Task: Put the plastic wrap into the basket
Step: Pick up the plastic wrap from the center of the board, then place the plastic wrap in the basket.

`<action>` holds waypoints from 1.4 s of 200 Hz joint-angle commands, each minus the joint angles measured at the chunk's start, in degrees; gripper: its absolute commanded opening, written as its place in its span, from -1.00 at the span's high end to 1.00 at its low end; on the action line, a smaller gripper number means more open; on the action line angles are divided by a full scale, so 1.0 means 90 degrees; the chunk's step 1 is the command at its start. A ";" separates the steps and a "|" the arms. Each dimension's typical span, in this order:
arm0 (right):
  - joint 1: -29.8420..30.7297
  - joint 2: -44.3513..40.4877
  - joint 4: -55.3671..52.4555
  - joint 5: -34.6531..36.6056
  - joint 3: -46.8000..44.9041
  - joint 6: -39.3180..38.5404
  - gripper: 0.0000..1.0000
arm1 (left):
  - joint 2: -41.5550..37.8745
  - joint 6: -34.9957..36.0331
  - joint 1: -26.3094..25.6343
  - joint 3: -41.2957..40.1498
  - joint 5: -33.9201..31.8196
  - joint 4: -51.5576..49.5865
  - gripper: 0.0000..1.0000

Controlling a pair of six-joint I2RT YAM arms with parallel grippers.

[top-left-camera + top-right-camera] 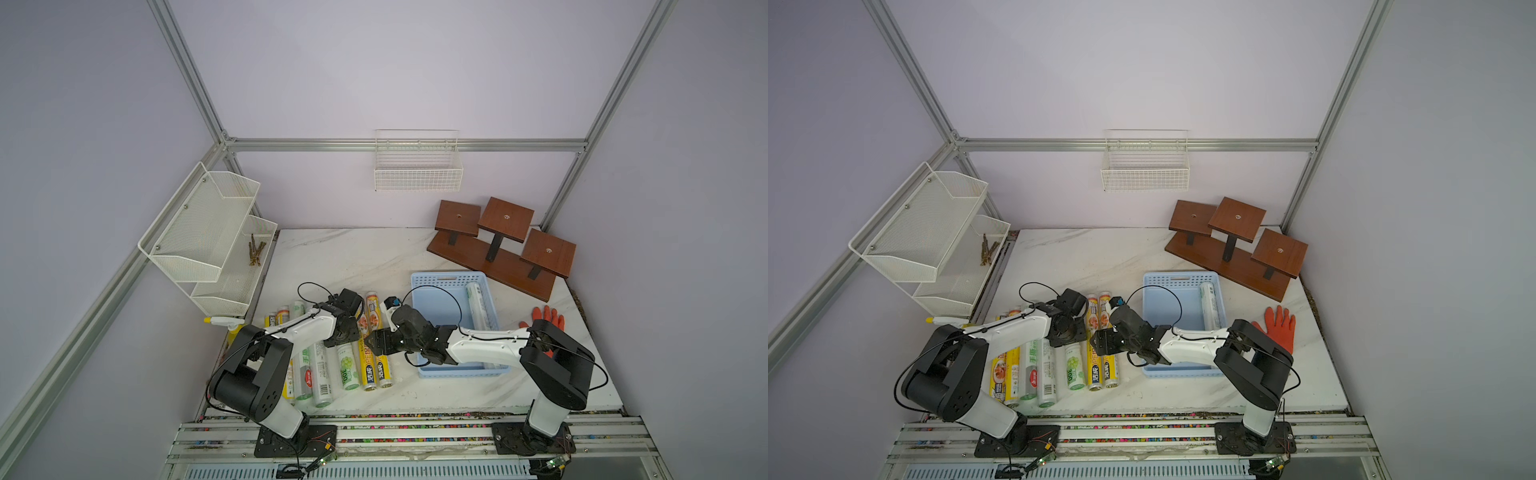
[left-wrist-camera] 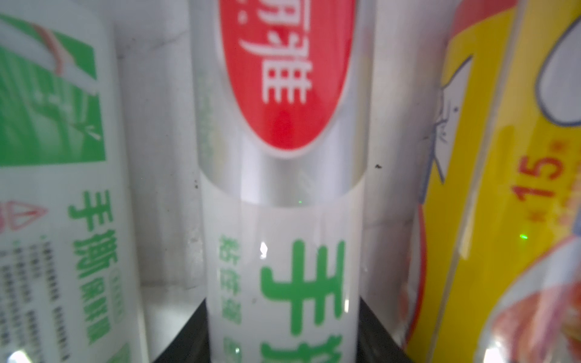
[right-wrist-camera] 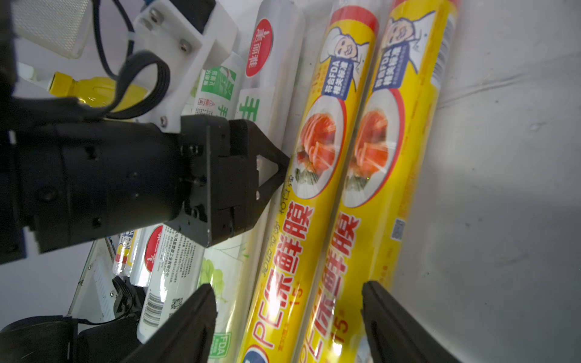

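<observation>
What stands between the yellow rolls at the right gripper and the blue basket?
Nothing visible. The right gripper is above the two yellow rolls, and only bare marble separates them from the basket. The right arm crosses above the basket; one white roll lies along the wall farthest from them, leaving room.

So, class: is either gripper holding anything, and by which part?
Right gripper is open above two yellow rolls, holding nothing. Left gripper flanks a white roll, mid-length; its grip cannot be told.
</observation>
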 commanded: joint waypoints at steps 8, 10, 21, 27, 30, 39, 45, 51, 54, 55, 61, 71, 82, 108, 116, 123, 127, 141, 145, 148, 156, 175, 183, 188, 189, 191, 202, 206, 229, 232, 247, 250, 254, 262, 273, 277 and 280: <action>0.0039 0.0011 0.0155 0.0105 0.0128 0.0074 -0.55 | 0.0036 0.0074 0.0000 -0.0133 0.0088 -0.0299 0.06; 0.0039 0.0003 0.0153 0.0109 0.0127 0.0076 -0.55 | 0.0033 0.0080 -0.0008 -0.0129 0.0088 -0.0310 0.07; 0.0038 -0.0059 0.0124 0.0134 0.0127 0.0062 -0.54 | -0.0027 0.0080 0.0000 -0.0076 0.0063 -0.0385 0.13; 0.0033 -0.0109 0.0099 0.0172 0.0114 0.0044 -0.55 | -0.0086 0.0091 0.0000 -0.0053 0.0080 -0.0415 0.17; 0.0030 -0.0124 0.0090 0.0182 0.0116 0.0044 -0.55 | -0.0128 0.0100 -0.0004 -0.0042 0.0082 -0.0432 0.18; 0.0032 -0.0202 0.0058 0.0212 0.0118 0.0033 -0.55 | -0.0270 0.0102 -0.0006 0.0012 0.0075 -0.0526 0.23; 0.0027 -0.0263 0.0049 0.0236 0.0110 0.0019 -0.55 | -0.0411 0.0100 -0.0005 0.0052 0.0073 -0.0572 0.27; 0.0029 -0.0318 0.0037 0.0254 0.0107 0.0008 -0.54 | -0.0565 0.0101 -0.0001 0.0089 0.0085 -0.0607 0.29; 0.0032 -0.0354 0.0021 0.0273 0.0106 0.0004 -0.55 | -0.0653 0.0102 -0.0003 0.0106 0.0102 -0.0629 0.30; 0.0032 -0.0354 0.0021 0.0273 0.0106 0.0004 -0.55 | -0.0682 0.0102 -0.0006 0.0116 0.0108 -0.0632 0.30; 0.0023 -0.0426 -0.0020 0.0318 0.0103 0.0003 -0.54 | -0.0879 0.0092 0.0000 0.0149 0.0151 -0.0652 0.32; 0.0026 -0.0540 -0.0060 0.0376 0.0080 -0.0003 -0.55 | -0.1318 0.0059 0.0002 0.0210 0.0263 -0.0655 0.37; 0.0026 -0.0688 -0.0083 0.0472 0.0044 -0.0022 -0.55 | -0.1711 -0.0005 -0.0017 0.0243 0.0366 -0.0610 0.39; 0.0013 -0.1127 -0.0250 0.0813 -0.0057 -0.0029 -0.55 | -0.2446 -0.0151 -0.0049 0.0228 0.0866 -0.0197 0.45; 0.0007 -0.1301 -0.0336 0.0975 -0.0100 -0.0050 -0.54 | -0.2598 -0.0243 -0.0091 0.0201 0.1022 -0.0027 0.47; -0.0007 -0.1516 -0.0432 0.1151 -0.0150 -0.0047 -0.54 | -0.2698 -0.0318 -0.0145 0.0172 0.1108 0.0106 0.48; -0.0007 -0.1659 -0.0482 0.1263 -0.0181 -0.0042 -0.53 | -0.2742 -0.0371 -0.0193 0.0166 0.1149 0.0182 0.48; -0.0036 -0.2065 -0.0566 0.1581 -0.0353 -0.0082 -0.53 | -0.2833 -0.0546 -0.0324 0.0128 0.1266 0.0515 0.49; -0.0058 -0.2191 -0.0585 0.1646 -0.0416 -0.0098 -0.53 | -0.2839 -0.0600 -0.0371 0.0118 0.1303 0.0606 0.50; -0.0070 -0.2290 -0.0598 0.1683 -0.0456 -0.0121 -0.53 | -0.2843 -0.0633 -0.0414 0.0117 0.1319 0.0706 0.50; -0.0116 -0.2543 -0.0623 0.1759 -0.0570 -0.0186 -0.52 | -0.2831 -0.0737 -0.0532 0.0134 0.1343 0.0936 0.50; -0.0381 -0.3068 -0.0870 0.1591 -0.0734 -0.0351 -0.53 | -0.2685 -0.0961 -0.0878 0.0251 0.1341 0.1466 0.50; -0.0589 -0.3261 -0.1122 0.1445 -0.0765 -0.0406 -0.53 | -0.2585 -0.1035 -0.1041 0.0335 0.1299 0.1650 0.50; -0.0737 -0.3368 -0.1259 0.1341 -0.0797 -0.0424 -0.53 | -0.2506 -0.1076 -0.1120 0.0393 0.1286 0.1752 0.50; -0.0763 -0.3391 -0.1281 0.1311 -0.0804 -0.0430 -0.53 | -0.2487 -0.1088 -0.1141 0.0401 0.1286 0.1779 0.50; -0.0811 -0.3432 -0.1325 0.1265 -0.0814 -0.0443 -0.53 | -0.2453 -0.1102 -0.1182 0.0430 0.1286 0.1816 0.50; -0.1143 -0.3653 -0.1516 0.0970 -0.0897 -0.0542 -0.53 | -0.2248 -0.1129 -0.1374 0.0610 0.1276 0.1998 0.50; -0.1248 -0.3736 -0.1583 0.0902 -0.0937 -0.0588 -0.53 | -0.2147 -0.1147 -0.1436 0.0684 0.1276 0.2035 0.50; -0.1865 -0.4138 -0.2001 0.0615 -0.1125 -0.0739 -0.54 | -0.1494 -0.1267 -0.1833 0.1109 0.1283 0.2455 0.50; -0.1930 -0.4185 -0.2046 0.0602 -0.1141 -0.0747 -0.54 | -0.1397 -0.1288 -0.1879 0.1170 0.1293 0.2473 0.50; -0.2230 -0.4434 -0.2256 0.0495 -0.1243 -0.0840 -0.54 | -0.0847 -0.1376 -0.2096 0.1536 0.1339 0.2615 0.50; -0.2288 -0.4463 -0.2312 0.0484 -0.1256 -0.0860 -0.55 | -0.0716 -0.1395 -0.2129 0.1614 0.1348 0.2633 0.50; -0.2353 -0.4542 -0.2372 0.0461 -0.1280 -0.0889 -0.55 | -0.0587 -0.1409 -0.2182 0.1696 0.1361 0.2654 0.50; -0.2508 -0.4657 -0.2498 0.0417 -0.1303 -0.0929 -0.56 | -0.0344 -0.1470 -0.2270 0.1893 0.1378 0.2680 0.50; -0.2746 -0.4787 -0.2638 0.0296 -0.1363 -0.0969 -0.56 | -0.0007 -0.1523 -0.2367 0.2148 0.1460 0.2694 0.50; -0.2848 -0.4829 -0.2690 0.0245 -0.1376 -0.0981 -0.56 | 0.0092 -0.1545 -0.2394 0.2245 0.1488 0.2693 0.50; -0.2895 -0.4859 -0.2732 0.0193 -0.1389 -0.0991 -0.56 | 0.0182 -0.1577 -0.2416 0.2304 0.1511 0.2690 0.50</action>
